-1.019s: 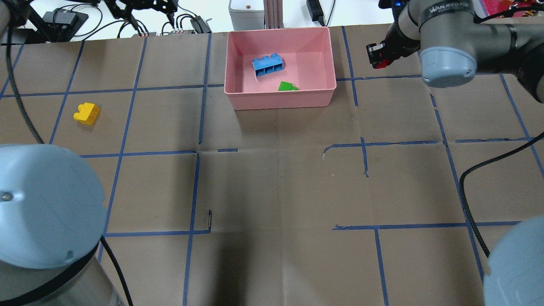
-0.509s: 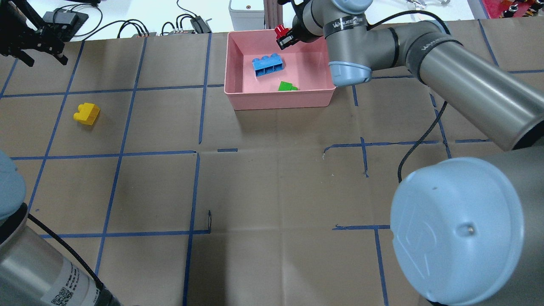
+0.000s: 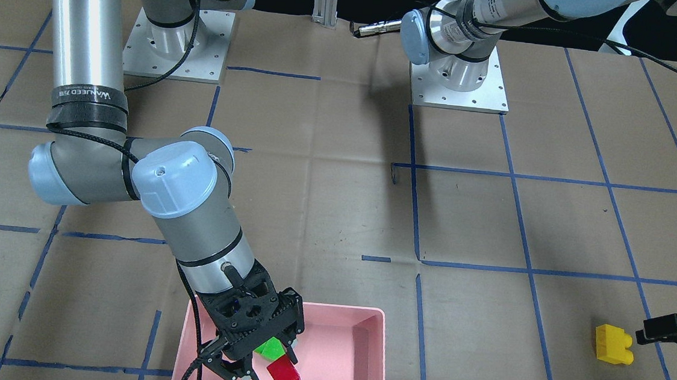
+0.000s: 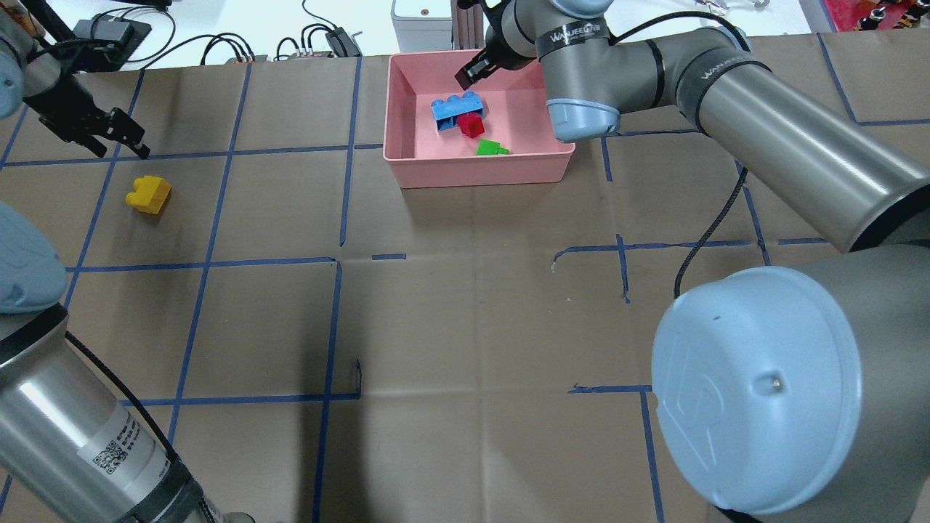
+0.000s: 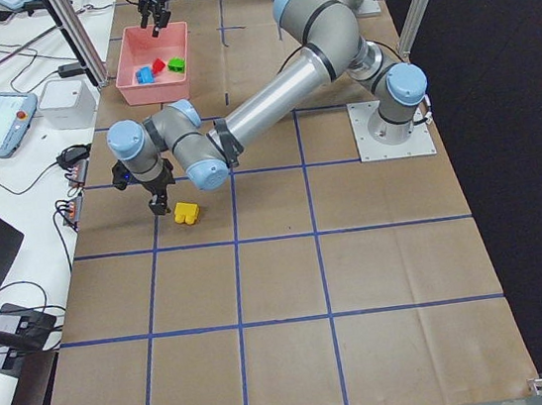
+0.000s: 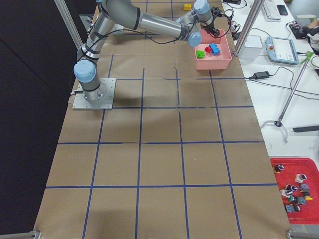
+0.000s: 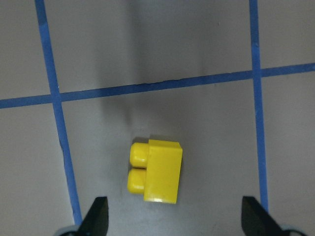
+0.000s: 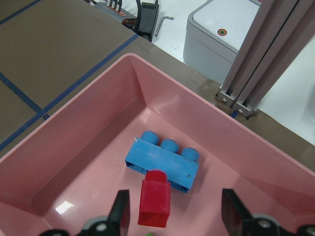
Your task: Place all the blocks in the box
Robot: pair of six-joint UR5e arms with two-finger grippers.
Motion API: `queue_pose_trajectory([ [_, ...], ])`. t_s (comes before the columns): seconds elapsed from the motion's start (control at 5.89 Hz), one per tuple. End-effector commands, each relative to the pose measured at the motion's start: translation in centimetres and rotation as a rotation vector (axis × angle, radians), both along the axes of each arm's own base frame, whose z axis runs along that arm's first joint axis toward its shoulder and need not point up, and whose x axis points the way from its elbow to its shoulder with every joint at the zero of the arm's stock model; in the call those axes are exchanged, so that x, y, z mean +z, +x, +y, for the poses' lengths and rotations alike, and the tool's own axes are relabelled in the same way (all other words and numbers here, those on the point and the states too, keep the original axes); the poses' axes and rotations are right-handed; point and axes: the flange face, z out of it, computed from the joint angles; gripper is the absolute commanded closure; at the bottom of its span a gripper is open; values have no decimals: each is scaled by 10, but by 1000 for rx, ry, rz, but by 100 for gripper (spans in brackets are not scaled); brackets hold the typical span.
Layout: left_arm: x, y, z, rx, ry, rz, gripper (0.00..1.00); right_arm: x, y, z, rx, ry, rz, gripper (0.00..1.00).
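Observation:
The pink box [image 4: 479, 174] stands at the table's far middle. The blue brick [image 4: 454, 110], the red brick [image 4: 471, 125] and the green brick [image 4: 490, 148] lie inside it, the red one against the blue one. My right gripper [image 4: 472, 70] hangs open and empty above the box; in the right wrist view its fingers [image 8: 120, 211] flank the red brick [image 8: 155, 197] from above. The yellow brick [image 4: 148, 194] lies on the table at the far left. My left gripper [image 4: 127, 138] is open just beyond it, and the left wrist view shows the yellow brick [image 7: 157, 170] between and ahead of the fingers.
A white device [image 4: 421, 22] and an aluminium post [image 4: 465, 18] stand right behind the box. Cables and power bricks [image 4: 320, 40] lie along the table's far edge. Blue tape lines grid the brown table [image 4: 472, 327].
My right gripper opened and let go of the red brick, which now lies in the box beside the blue one. My left gripper moved nearer to the yellow brick.

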Motion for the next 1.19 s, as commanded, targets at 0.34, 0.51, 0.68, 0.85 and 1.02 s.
queue_pose_trajectory([
  [0.34, -73, -5, 25, -105, -42, -29, 6, 85, -107, 61, -154, 424, 124, 0],
  [0.51, -65, 3, 30, -95, -46, -38, 8, 125, -123, 102, -211, 543, 128, 0],
  [0.68, -64, 8, 32, -92, -30, -59, 14, 170, -131, 145, -332, 569, 190, 0],
  [0.85, -67, 8, 34, -91, -18, -55, 25, 202, -132, 197, -435, 592, 179, 0],
  [1.02, -66, 12, 35, -87, -18, -58, 36, 218, -136, 263, -519, 570, 151, 0],
])
